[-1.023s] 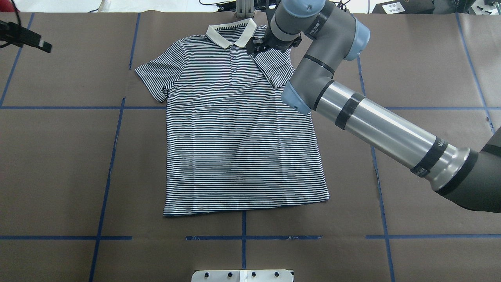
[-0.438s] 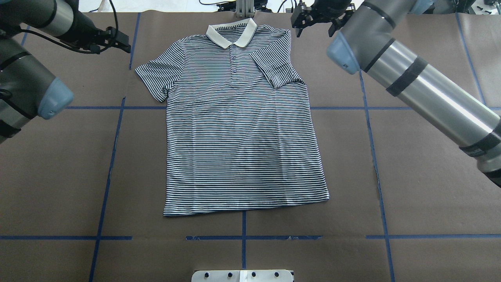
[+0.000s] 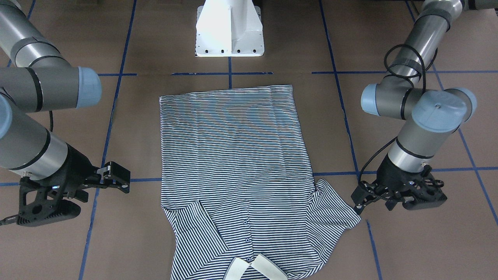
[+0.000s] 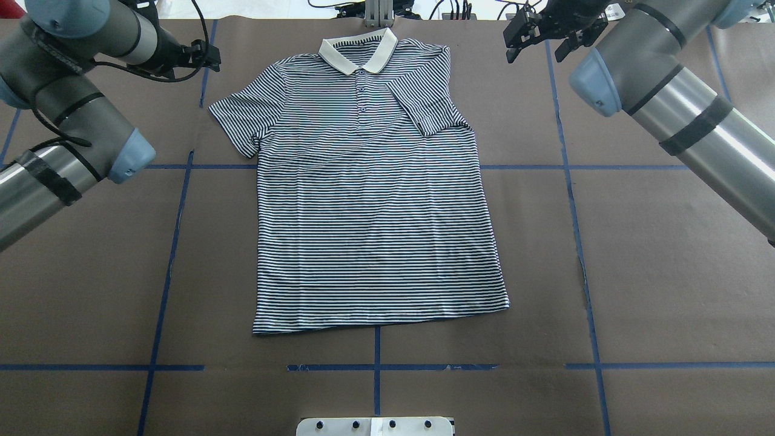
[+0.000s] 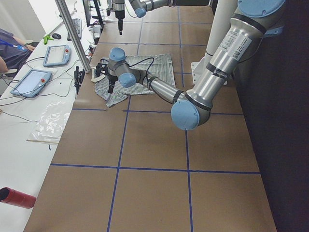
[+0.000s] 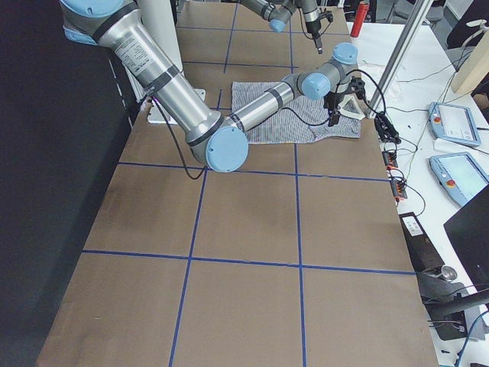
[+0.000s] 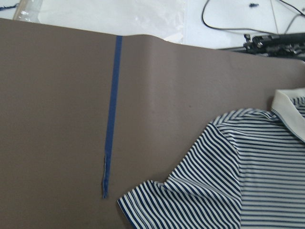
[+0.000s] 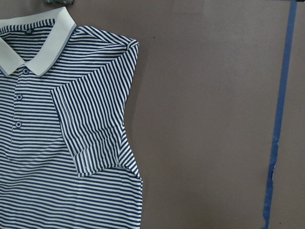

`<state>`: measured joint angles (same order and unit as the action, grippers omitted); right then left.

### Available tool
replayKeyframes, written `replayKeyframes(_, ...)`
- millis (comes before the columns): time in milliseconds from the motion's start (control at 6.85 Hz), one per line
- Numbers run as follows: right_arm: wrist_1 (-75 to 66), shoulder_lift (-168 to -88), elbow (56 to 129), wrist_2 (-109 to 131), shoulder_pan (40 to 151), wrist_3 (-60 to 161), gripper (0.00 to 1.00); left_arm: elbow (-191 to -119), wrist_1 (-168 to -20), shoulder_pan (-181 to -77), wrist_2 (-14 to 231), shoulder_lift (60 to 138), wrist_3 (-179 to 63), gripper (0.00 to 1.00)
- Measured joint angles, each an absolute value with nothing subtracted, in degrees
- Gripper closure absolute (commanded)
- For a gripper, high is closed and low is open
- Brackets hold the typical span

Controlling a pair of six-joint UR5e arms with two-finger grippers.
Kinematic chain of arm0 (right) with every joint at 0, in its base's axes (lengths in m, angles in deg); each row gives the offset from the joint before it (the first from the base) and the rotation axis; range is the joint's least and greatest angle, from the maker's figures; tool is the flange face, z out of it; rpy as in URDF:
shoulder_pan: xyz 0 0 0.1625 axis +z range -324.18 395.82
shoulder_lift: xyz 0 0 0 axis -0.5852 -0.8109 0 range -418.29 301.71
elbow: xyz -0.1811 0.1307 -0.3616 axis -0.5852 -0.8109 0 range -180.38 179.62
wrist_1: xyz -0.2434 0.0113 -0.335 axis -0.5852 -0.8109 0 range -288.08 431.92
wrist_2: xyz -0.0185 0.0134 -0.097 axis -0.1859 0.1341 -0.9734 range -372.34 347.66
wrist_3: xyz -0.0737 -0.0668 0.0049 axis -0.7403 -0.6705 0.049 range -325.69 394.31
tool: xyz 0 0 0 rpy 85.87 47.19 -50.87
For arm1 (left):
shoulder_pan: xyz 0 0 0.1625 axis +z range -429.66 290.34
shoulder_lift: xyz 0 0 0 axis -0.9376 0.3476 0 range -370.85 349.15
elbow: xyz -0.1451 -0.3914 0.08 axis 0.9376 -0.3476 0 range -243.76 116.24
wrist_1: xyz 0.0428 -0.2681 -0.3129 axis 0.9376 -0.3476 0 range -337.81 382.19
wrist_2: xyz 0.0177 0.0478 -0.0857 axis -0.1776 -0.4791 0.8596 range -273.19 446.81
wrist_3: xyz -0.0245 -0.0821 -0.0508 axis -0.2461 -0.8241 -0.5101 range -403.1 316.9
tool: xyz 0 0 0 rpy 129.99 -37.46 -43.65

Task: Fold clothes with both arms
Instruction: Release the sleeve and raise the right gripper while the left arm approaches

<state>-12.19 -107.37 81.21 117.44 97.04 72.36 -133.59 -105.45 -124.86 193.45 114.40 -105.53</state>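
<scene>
The striped polo shirt (image 4: 369,212) lies flat and face up on the brown table cover, its cream collar (image 4: 357,54) at the far edge. One sleeve (image 4: 427,106) is folded inward over the chest, clear in the right wrist view (image 8: 93,129). The other sleeve (image 4: 239,118) is spread out flat. My left gripper (image 4: 211,57) (image 3: 356,200) hovers just beyond that spread sleeve, open and empty, apart from the cloth. Over bare table to the right of the shirt's shoulder, my right gripper (image 4: 536,39) is open and holds nothing (image 3: 118,179).
Blue tape lines (image 4: 175,242) cross the brown cover. The white pedestal base (image 3: 229,29) stands past the shirt's hem. A white bench with tablets (image 5: 31,82) and cables runs along the far edge, with a red cylinder (image 5: 17,197) and a person's arm (image 5: 9,46) there.
My right gripper has left the folded sleeve and drawn back rightward off the shirt. My left arm has swung in from the left toward the spread sleeve. The shirt has not moved.
</scene>
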Motion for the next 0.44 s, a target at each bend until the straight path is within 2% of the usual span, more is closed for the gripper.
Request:
replayKeyframes(292, -15.5, -108.3, 83.4, 116.7, 97.0, 70.4, 0.00, -127.3, -107.7, -120.1, 183.9, 116.2, -108.2, 0.02)
replayKeyframes(438, -17.5, -108.6, 84.3, 116.8, 97.1, 67.4, 0.00, -124.9, -108.5, -118.8, 181.5, 117.0, -109.0, 0.07)
